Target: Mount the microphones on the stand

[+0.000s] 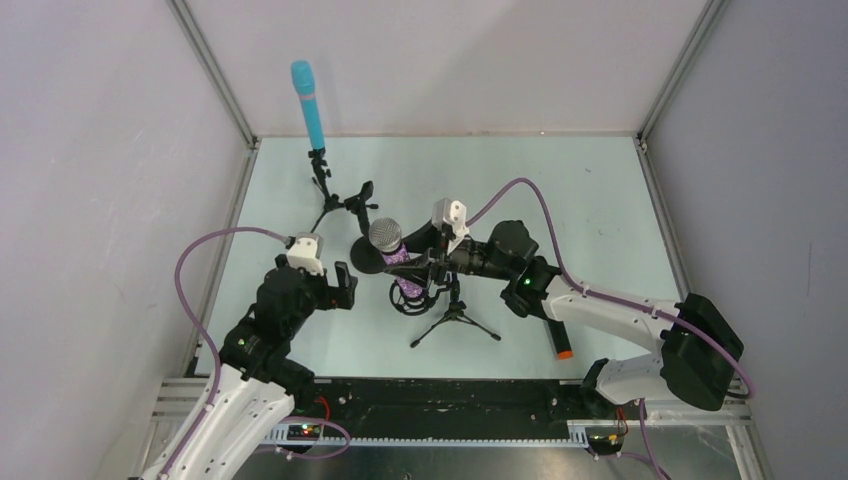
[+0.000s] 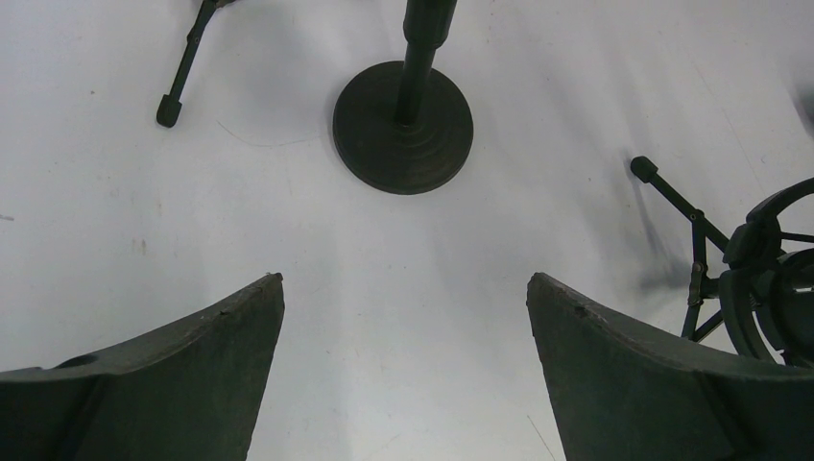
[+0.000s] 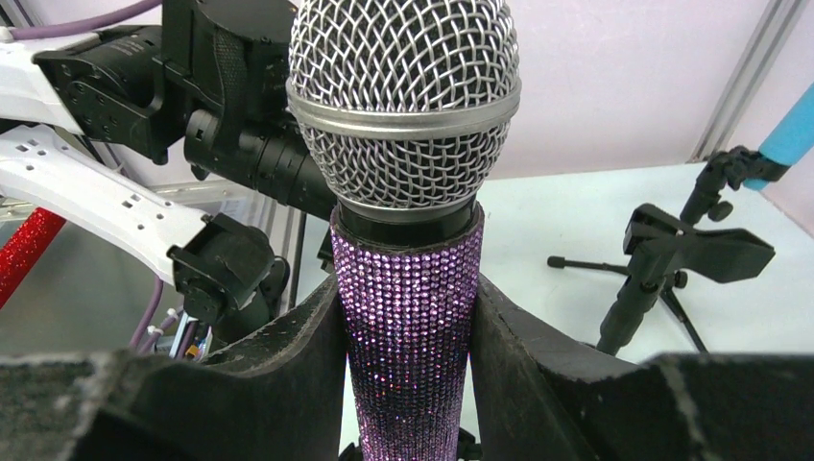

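My right gripper point(image 1: 428, 262) point(image 3: 408, 293) is shut on the glittery purple body of the purple microphone point(image 1: 388, 240) point(image 3: 403, 106), which stands upright with its silver mesh head on top. The microphone's lower end sits at the ring holder of a small tripod stand point(image 1: 452, 318); how deep it sits is hidden. The light blue microphone point(image 1: 306, 100) stands upright in a tripod stand point(image 1: 322, 185) at the back left. A black microphone with an orange end point(image 1: 562, 345) lies on the table, half hidden under my right arm. My left gripper point(image 1: 345, 285) point(image 2: 405, 288) hangs open and empty over bare table.
A round-base stand point(image 1: 368, 256) point(image 2: 403, 125) with an empty clip point(image 3: 696, 252) rises between the two tripods. The ring holder point(image 2: 773, 283) shows at the right edge of the left wrist view. White walls with metal posts enclose the table on three sides.
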Tool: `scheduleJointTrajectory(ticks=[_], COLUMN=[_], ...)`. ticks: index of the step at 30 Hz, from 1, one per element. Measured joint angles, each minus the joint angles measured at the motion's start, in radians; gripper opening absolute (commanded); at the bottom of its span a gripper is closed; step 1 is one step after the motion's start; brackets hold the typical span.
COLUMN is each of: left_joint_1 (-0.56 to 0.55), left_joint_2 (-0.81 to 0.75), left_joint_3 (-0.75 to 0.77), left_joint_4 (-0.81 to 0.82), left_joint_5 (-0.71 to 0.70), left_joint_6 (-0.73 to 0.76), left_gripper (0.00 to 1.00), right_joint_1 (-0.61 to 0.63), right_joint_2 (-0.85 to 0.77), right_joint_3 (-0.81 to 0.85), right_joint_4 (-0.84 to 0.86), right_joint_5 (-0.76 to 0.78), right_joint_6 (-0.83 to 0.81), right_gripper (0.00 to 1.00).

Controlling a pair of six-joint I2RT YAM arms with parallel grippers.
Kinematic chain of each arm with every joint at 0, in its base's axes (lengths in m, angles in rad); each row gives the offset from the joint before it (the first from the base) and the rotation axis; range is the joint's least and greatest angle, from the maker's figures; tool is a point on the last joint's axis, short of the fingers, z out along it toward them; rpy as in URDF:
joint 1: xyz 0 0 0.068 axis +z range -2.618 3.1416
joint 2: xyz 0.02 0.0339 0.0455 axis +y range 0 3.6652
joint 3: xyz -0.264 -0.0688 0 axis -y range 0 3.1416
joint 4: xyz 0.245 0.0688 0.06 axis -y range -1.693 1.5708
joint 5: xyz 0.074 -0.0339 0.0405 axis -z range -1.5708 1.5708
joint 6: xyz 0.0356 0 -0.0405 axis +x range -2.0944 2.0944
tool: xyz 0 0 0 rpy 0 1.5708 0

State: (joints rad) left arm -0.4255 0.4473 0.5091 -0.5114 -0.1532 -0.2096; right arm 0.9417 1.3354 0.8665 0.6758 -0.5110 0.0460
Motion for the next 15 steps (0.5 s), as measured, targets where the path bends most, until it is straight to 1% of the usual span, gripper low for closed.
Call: scheduleJointTrajectory(ticks=[6, 15], left_joint_1=[0.0, 0.0], left_joint_2=[0.003, 0.004], left_joint_3=[0.0, 0.0], left_joint_4=[0.0, 0.0], left_joint_5=[0.0, 0.0], left_joint_6=[0.0, 0.0], left_gripper=[0.98, 0.98], right_joint_1=[0.0, 0.0], right_joint_2=[0.002, 0.017], right_joint_3=[0.0, -0.008], right_joint_4=[-0.03, -0.012], right_joint_5=[0.023, 0.074], right_joint_6=[0.001, -0.004], right_gripper=[0.0, 0.0])
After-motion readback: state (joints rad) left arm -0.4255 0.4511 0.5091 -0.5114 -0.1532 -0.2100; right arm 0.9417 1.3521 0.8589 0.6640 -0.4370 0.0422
